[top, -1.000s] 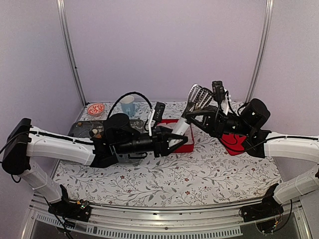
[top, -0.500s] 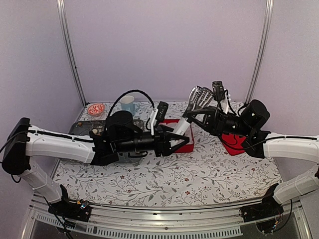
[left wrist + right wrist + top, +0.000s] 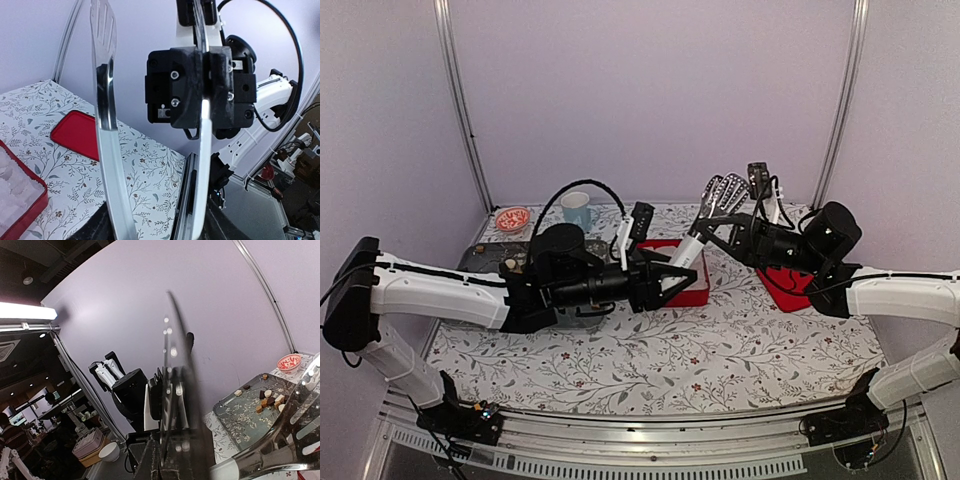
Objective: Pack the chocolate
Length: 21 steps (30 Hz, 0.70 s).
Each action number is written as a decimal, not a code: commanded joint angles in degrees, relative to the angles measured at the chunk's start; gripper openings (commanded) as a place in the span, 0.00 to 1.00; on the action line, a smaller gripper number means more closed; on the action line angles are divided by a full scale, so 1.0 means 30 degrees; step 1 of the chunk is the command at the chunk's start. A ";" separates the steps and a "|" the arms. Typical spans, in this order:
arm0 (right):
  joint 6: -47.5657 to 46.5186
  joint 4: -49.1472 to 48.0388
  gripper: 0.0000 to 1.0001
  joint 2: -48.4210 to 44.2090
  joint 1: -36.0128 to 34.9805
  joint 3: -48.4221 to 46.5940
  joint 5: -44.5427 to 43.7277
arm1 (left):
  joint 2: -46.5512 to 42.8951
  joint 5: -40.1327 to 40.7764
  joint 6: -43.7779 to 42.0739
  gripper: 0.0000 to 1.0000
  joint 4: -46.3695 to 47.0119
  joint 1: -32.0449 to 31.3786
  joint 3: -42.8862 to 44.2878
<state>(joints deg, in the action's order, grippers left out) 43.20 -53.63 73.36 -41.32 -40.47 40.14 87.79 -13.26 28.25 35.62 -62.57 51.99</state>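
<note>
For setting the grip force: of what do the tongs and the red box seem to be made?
The tongs look like polished metal, possibly clear plastic: glossy, bright reflections, slotted head. The red box looks like lacquered tin or hard plastic: smooth, shiny red wall, thin rim.

No writing can be read in any view.
The tongs (image 3: 106,125) show clear and white arms, with a small dark mark on the white handle too small to read. The red box (image 3: 694,291) has bare faces, and the pale blue cup (image 3: 577,211) has a lighter marking that can't be read. The small bowl (image 3: 512,218) at the far left of the table carries a red pattern too small to make out as letters. In the right wrist view, the stacked cartons (image 3: 89,449) in the dim room to the left are too blurred for any label to be read.
</note>
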 commanded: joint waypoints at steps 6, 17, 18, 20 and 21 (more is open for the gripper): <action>0.1181 -0.1581 0.00 0.0284 0.0355 0.0212 -0.0502 | -0.0431 -0.0381 -0.0340 0.37 0.0506 -0.0038 0.0051; 0.0991 -0.2426 0.00 0.0792 0.0469 0.0402 0.0301 | -0.0622 -0.1147 -0.0006 0.29 0.0635 -0.0034 0.0251; 0.1005 -0.2768 0.00 0.0909 0.0465 0.0395 0.0572 | -0.0506 -0.1485 0.0032 0.32 0.0583 -0.0026 0.0425; 0.1025 -0.3614 0.00 0.1144 0.0472 0.0366 0.1204 | -0.0170 -0.1982 0.0122 0.36 0.0311 -0.0033 0.0858; 0.1058 -0.4030 0.00 0.1246 0.0473 0.0390 0.1484 | 0.0016 -0.2178 0.0213 0.37 0.0227 -0.0012 0.1061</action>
<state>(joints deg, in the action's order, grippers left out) 46.96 -58.81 75.66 -40.47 -39.66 41.82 87.74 -15.29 28.14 35.44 -62.54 52.12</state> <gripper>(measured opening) 0.045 0.350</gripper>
